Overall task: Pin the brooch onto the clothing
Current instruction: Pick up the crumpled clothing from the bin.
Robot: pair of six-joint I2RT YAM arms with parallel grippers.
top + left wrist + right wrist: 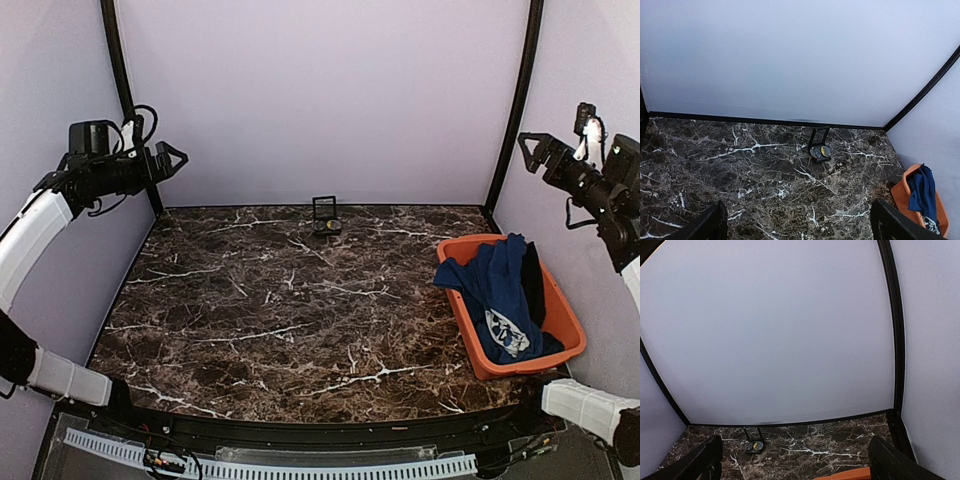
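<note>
Top external: arms parked high.
Left gripper [172, 160], right gripper [528, 148]: released, empty.
Brooch [825, 150]: presented in open case [815, 153].
Shirt [500, 290]: stored bunched in basket [462, 320].

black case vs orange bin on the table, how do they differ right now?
Size: the black case is tiny, the orange bin far larger. Place: the case sits at the table's far middle, the bin at its right edge. Contents: the case, lid up, holds the small round brooch; the bin holds the heaped navy T-shirt. Shared: both rest open on the table.
</note>
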